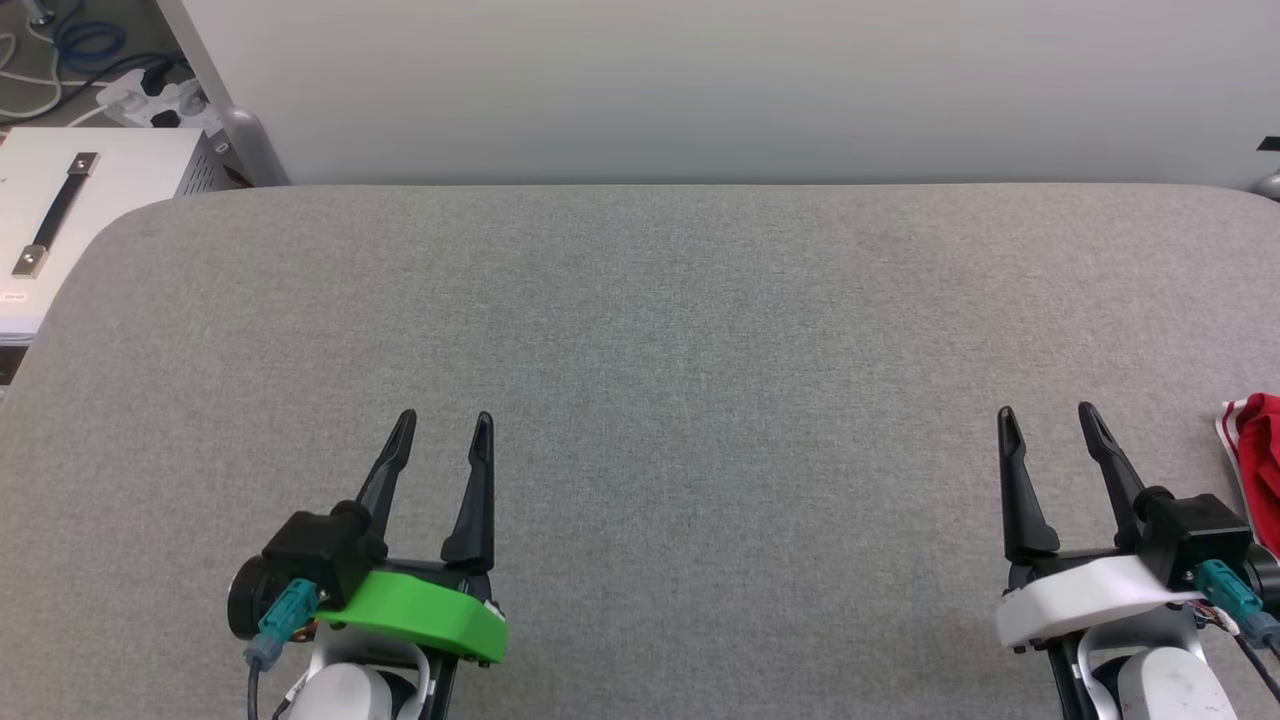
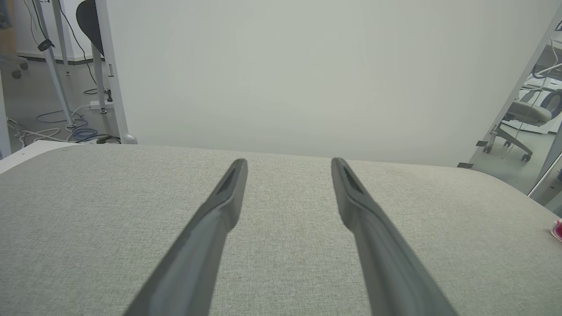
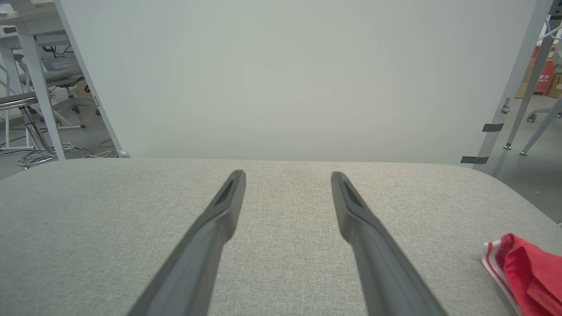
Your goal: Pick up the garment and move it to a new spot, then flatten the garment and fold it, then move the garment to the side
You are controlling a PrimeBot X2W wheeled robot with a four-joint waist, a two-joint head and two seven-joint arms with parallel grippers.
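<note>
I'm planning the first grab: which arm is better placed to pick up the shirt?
Right, probably. The shirt lies far to the right on the table, just beside the open right gripper. The open left gripper sits well away on the other side. Both hold nothing.

I work in what looks like a robotics lab or test office: my grey fabric-covered tabletop faces a plain white partition board, loose blue and white cables and a white power strip trail beside it, and a grey wheeled office chair stands beyond.
</note>
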